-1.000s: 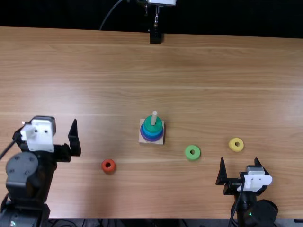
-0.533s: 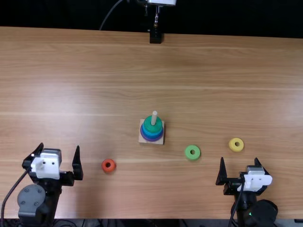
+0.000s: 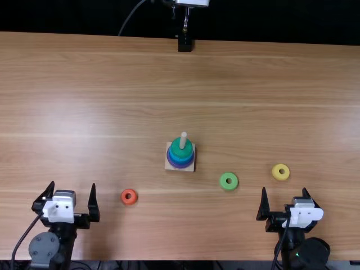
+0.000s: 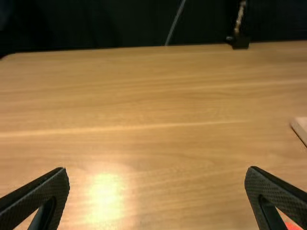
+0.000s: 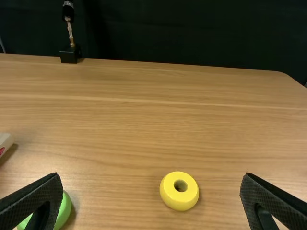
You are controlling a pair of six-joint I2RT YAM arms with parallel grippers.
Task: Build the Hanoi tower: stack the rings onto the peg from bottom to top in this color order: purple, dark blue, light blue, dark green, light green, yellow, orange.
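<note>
My left gripper (image 3: 73, 197) stands open at the table's near left, left of the orange ring (image 3: 129, 197); the left wrist view shows the same gripper (image 4: 157, 175) with nothing between its fingers. At the near right my right gripper (image 3: 284, 197) is open, also seen as the gripper (image 5: 148, 177) in its wrist view. On the square wooden base (image 3: 188, 167), the peg (image 3: 183, 140) bears purple, blue and, on top, dark green (image 3: 179, 148) rings. The light green ring (image 3: 229, 181) and the yellow ring (image 3: 280, 172) lie flat on the table, right of the base.
A black clamp mount (image 3: 184, 43) stands at the middle of the table's far edge, with a cable beside it. The wooden table (image 3: 101, 84) stretches out beyond both grippers.
My left gripper has drawn back toward the table's near edge and stays open. The right arm, the stacked rings and the loose rings have kept their places.
</note>
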